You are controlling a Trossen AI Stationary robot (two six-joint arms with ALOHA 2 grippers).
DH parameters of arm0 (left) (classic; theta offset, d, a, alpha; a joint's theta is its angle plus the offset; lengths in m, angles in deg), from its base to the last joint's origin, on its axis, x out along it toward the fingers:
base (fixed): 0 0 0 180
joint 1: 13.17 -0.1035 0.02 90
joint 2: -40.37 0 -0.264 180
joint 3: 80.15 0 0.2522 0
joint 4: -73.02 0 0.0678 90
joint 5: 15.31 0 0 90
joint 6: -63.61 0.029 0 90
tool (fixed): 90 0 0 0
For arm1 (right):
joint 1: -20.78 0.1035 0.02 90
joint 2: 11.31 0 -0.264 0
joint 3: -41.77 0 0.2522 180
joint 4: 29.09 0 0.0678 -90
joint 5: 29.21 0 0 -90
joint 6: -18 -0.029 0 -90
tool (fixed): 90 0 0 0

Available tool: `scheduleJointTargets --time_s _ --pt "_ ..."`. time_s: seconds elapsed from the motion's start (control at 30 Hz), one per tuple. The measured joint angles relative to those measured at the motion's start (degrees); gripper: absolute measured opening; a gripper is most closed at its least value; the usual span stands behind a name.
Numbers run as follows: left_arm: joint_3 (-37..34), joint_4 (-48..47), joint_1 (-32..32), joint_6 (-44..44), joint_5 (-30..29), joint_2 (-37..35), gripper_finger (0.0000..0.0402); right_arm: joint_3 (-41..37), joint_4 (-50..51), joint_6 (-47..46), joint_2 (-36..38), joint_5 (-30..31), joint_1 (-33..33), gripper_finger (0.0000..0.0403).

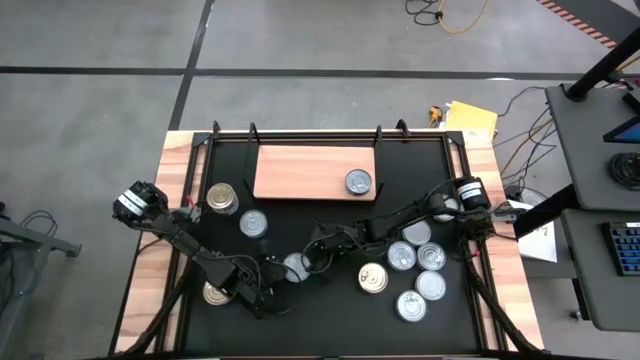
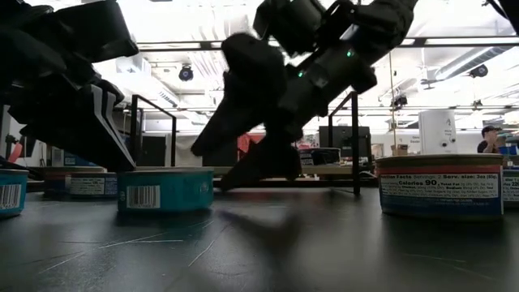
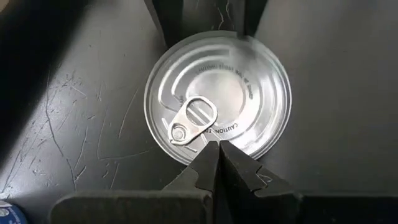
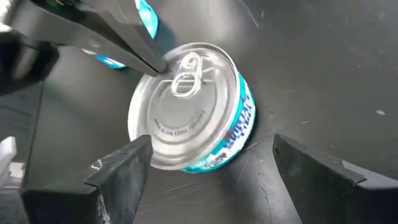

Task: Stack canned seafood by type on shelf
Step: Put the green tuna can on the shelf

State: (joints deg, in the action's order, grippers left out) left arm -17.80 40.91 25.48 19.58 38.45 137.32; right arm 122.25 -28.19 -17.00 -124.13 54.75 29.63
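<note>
A black table [image 1: 330, 320] carries a wooden shelf [image 1: 300, 172] at its far side, with one silver-topped tin [image 1: 359, 182] standing on the shelf's right end. Beyond the table's right edge are cables, papers and a desk.

Twelve tins show from above: one on the shelf, two near the left arm's base, one at the left front, one in the middle, one by the right arm's base, six clustered at right front, one of those gold-topped [image 1: 373, 278].

The middle tin [image 4: 186, 106] sits between the two arms. The right pincer [image 4: 208, 165] is wide apart just beside it, holding nothing. The left pincer [image 3: 216, 148] is pressed fully together, its tip over the tin's lid beside the pull ring.
</note>
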Motion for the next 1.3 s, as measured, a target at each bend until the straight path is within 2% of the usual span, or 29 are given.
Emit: scheduleJointTargets --time_s 0.23,0.47,0.97,1.13,1.3 --pt "-0.63 0.52 1.13 -2.17 -0.60 0.12 0.0000 3.22 -0.14 -0.44 -3.57 -3.50 -0.26 0.0320" --pt "-0.67 3.21 2.34 -2.91 -3.63 1.94 0.0000 3.86 0.17 -0.42 -3.64 -4.51 -0.63 0.0328" --pt "-0.87 7.34 3.33 -2.69 -5.09 5.20 0.0000 6.20 -0.01 -0.15 -3.53 -6.15 -0.63 0.0320" --pt "-0.96 7.81 3.31 -2.38 -5.44 5.27 0.0000 6.54 0.22 0.41 -3.53 -6.00 -0.63 0.0289" --pt "-0.93 7.90 3.31 -2.38 -6.25 5.27 0.0000 6.60 0.21 6.28 -3.53 -5.87 -0.60 0.0229"
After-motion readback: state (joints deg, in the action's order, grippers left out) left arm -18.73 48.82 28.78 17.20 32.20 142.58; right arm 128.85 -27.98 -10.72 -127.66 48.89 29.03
